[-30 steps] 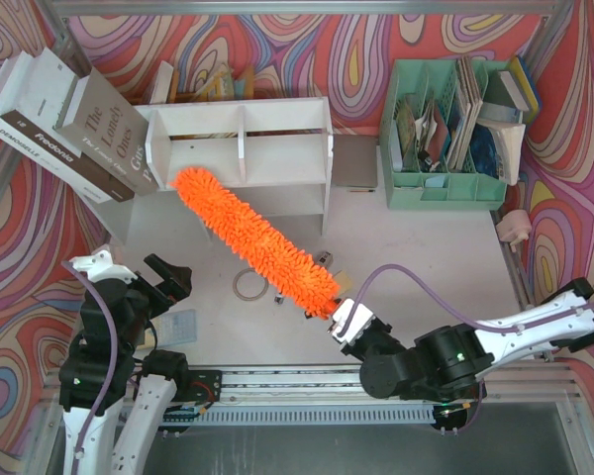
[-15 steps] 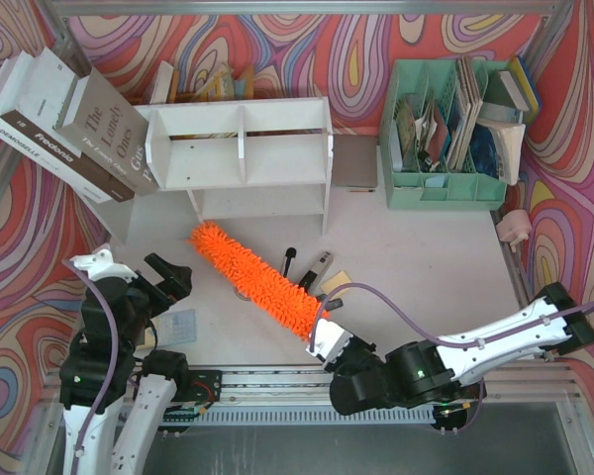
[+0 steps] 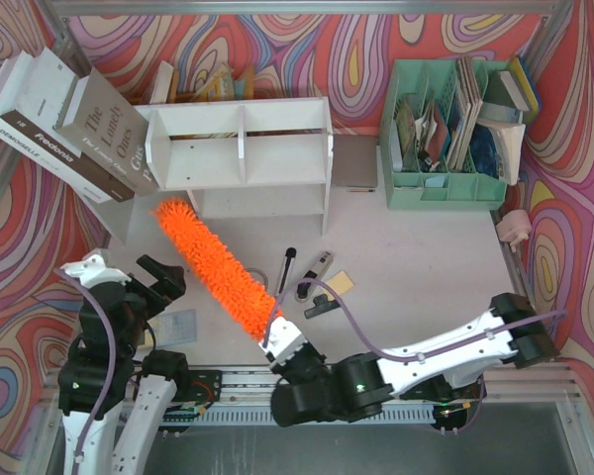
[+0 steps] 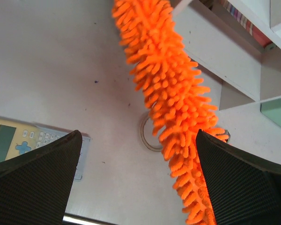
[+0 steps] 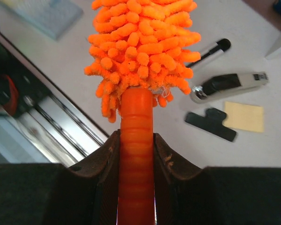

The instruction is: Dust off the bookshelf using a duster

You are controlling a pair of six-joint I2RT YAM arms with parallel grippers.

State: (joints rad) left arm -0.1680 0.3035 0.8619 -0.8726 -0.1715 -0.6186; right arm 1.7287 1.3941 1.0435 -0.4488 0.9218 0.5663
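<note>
While 1 second back the long shaggy bright-orange microfibre duster had its tip up against the left end of the upper tier of the small white wooden 2-tier bookshelf, it's off that spot now. Half a second ago it got dragged back toward the arms, out over the middle of the white table. Since then the right arm has swung left along the near edge, so the whole duster has pivoted. It now runs diagonally from near the arm bases up to just off the shelf's front-left corner. Whether any strands brush that corner, can't tell from up top.

The right gripper is clamped on the duster's short ribbed orange plastic handle, with the fluff starting right past the fingers. The left gripper is spread wide with nothing in it, hanging over the pale-blue calculator and a roll-of-tape ring half hidden behind the duster. The black pen and grey stapler, which the duster covered before, are out in the open.

Reads like 1 sweep is finished and the arm is lining up a new angle. The rest of the upper tier and the top board likely need passes, so probably not close to done.
</note>
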